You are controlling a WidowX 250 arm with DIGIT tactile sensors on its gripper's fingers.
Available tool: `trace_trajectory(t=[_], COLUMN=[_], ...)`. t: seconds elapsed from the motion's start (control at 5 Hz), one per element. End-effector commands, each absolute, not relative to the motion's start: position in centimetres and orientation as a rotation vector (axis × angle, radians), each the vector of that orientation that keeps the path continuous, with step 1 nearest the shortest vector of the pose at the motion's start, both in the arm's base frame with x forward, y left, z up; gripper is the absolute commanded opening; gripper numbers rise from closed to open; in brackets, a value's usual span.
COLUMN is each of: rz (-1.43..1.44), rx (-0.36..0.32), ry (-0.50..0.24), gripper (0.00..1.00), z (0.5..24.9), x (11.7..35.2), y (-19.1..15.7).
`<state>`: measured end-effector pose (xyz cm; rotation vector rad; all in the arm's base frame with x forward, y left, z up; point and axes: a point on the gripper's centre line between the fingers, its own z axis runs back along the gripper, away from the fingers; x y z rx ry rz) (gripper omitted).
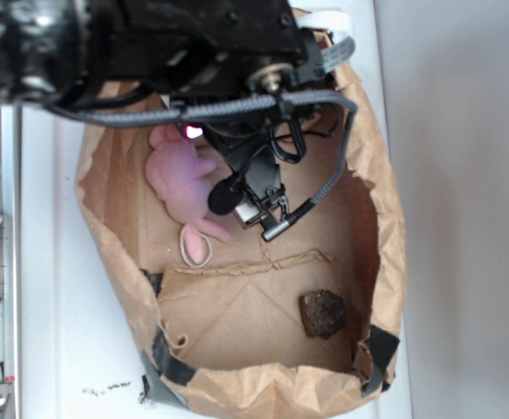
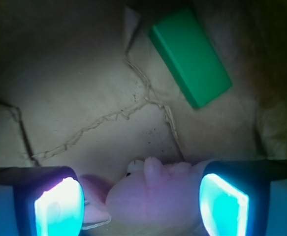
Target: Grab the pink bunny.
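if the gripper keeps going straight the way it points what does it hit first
Most likely the pink bunny, which lies between the open gripper's fingers. Depth is unclear, so the gap left is hard to judge.

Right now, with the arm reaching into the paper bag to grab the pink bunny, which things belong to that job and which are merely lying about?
Belongs to the job:
pink bunny, between the fingers
gripper, open around it

Just lying about:
green block
dark brown lump
paper bag, holding them all

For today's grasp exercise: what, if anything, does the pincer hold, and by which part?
Nothing is clearly held. The pincer stands open, its pads either side of the pink bunny, not visibly clamped on it.
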<state>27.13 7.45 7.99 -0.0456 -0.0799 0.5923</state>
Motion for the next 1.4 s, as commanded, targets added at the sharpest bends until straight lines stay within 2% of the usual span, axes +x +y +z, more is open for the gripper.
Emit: trace_trajectory(t=[0.0, 0.2, 0.6, 0.8, 1.0, 1.2], rz=[0.381, 0.242, 0.242, -0.003, -0.252, -0.406], rx=[-0.012, -0.007, -0.007, -0.057, -0.088, -0.076], ry=[-0.226, -0.311, -0.311, -0.282, -0.285, -0.353], gripper=[1.0, 1.0, 1.0, 1.0, 1.0, 1.0], z=[7.7, 8.6, 8.6, 8.1, 7.7, 7.7], x=[25.6, 25.7, 25.7, 26.4, 26.3, 25.3], y=[7.6, 7.8, 7.8, 7.4, 7.2, 6.7])
